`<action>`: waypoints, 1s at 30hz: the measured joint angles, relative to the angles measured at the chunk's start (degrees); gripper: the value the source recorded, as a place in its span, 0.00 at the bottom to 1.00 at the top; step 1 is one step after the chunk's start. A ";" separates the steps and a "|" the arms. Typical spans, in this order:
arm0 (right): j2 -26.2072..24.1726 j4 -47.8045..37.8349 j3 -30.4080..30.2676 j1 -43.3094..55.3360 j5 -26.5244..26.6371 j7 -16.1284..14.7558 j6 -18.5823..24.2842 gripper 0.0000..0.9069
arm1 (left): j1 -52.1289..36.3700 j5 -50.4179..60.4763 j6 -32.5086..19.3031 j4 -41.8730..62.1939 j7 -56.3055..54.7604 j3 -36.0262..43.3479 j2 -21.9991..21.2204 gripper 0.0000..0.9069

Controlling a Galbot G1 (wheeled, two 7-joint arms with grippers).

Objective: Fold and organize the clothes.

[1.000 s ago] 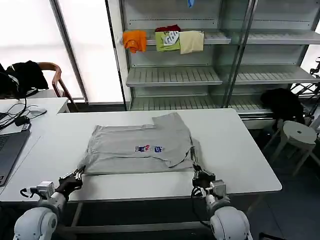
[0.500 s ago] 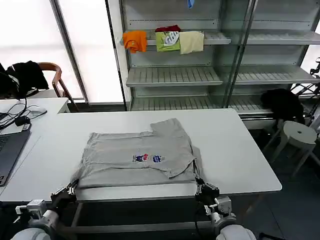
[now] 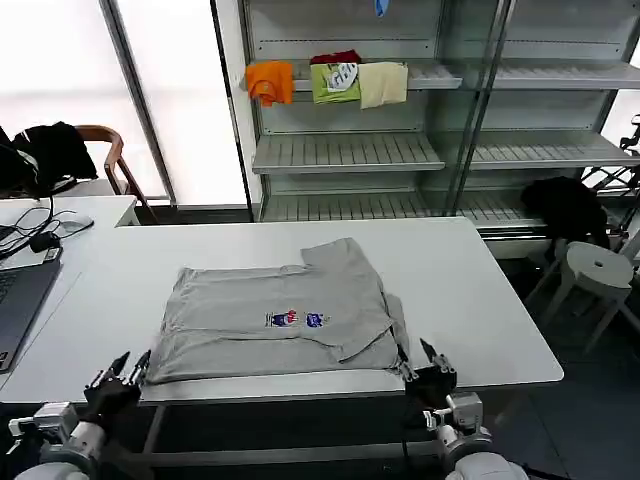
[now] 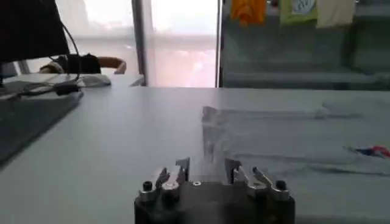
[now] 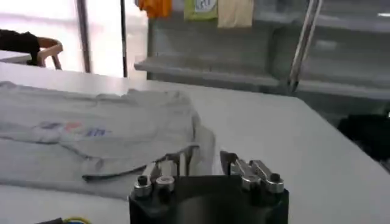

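Shirt (image 3: 280, 315) flat, pincers (image 3: 122, 372) (image 3: 432, 362) open

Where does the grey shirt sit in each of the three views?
Head view: the shirt lies flat mid-table, both pincers open off its near corners.
Left wrist view: it spreads across the table beyond the left pincer.
Right wrist view: it lies beyond the right pincer, sleeve edge nearest.
Shared landmark: the chest print.
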 measured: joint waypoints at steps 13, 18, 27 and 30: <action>2.31 -21.42 -4.22 25.59 3.87 -1.43 -0.26 1.00 | -16.52 0.18 2.37 7.68 4.52 5.11 3.10 1.00; 4.97 -36.58 -3.89 36.94 4.10 -1.86 0.51 1.00 | -25.46 2.60 3.09 15.80 6.18 9.64 3.56 1.00; 7.23 -59.21 -2.44 50.39 3.46 -2.27 5.52 1.00 | -38.70 7.35 3.73 30.36 8.67 14.79 2.87 1.00; 7.22 -64.91 -1.93 52.98 3.71 -3.10 7.39 1.00 | -41.19 8.76 3.84 34.34 9.19 15.46 2.56 1.00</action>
